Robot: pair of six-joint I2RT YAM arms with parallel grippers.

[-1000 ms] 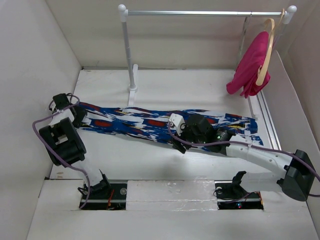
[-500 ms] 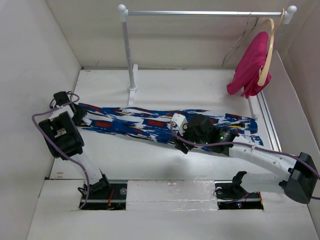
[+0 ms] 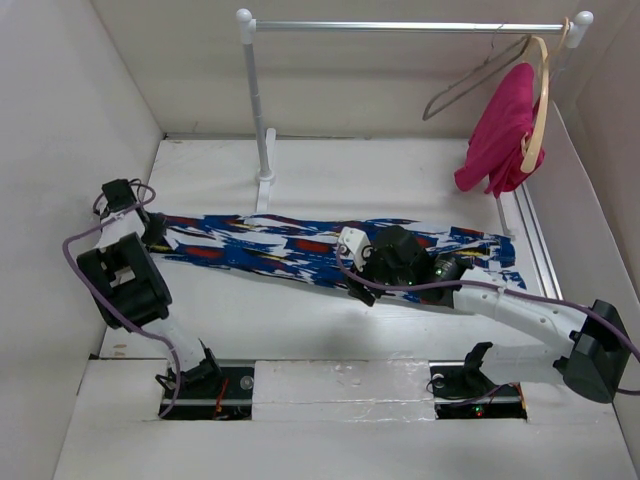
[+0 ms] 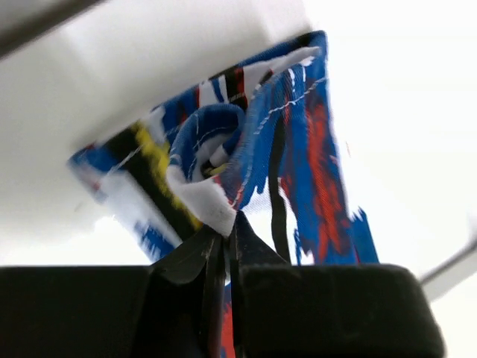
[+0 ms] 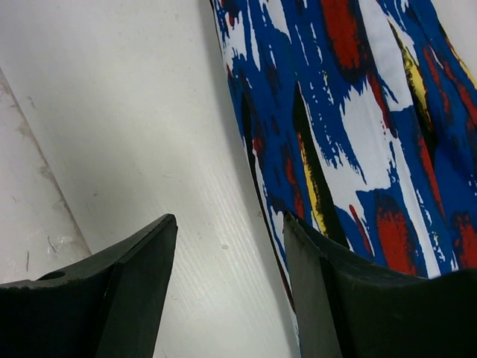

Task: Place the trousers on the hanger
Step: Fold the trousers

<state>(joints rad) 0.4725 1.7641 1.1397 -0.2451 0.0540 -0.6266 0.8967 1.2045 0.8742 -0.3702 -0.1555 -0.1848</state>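
Note:
The trousers [image 3: 260,245] lie flat in a long strip across the white table, their print of blue, white, red and black plain to see. My left gripper [image 3: 157,232] sits at their left end. In the left wrist view it [image 4: 226,236] is shut on a bunched fold of the trousers [image 4: 298,134]. My right gripper [image 3: 357,291] hovers over the trousers' near edge around mid-length. Its jaws [image 5: 228,220] are open, straddling the edge of the trousers [image 5: 358,112], with nothing held. The hanger [image 3: 468,82], thin grey wire, hangs tilted from the rail at the back right.
A white clothes rail [image 3: 400,26] spans the back on an upright pole [image 3: 256,110] with a foot on the table. A magenta garment [image 3: 497,135] on a pale wooden hanger [image 3: 540,95] hangs at its right end. White walls close in on both sides.
My left gripper has closed on the trousers' left end. The wire hanger has swung leftwards on the rail. The right arm has barely moved.

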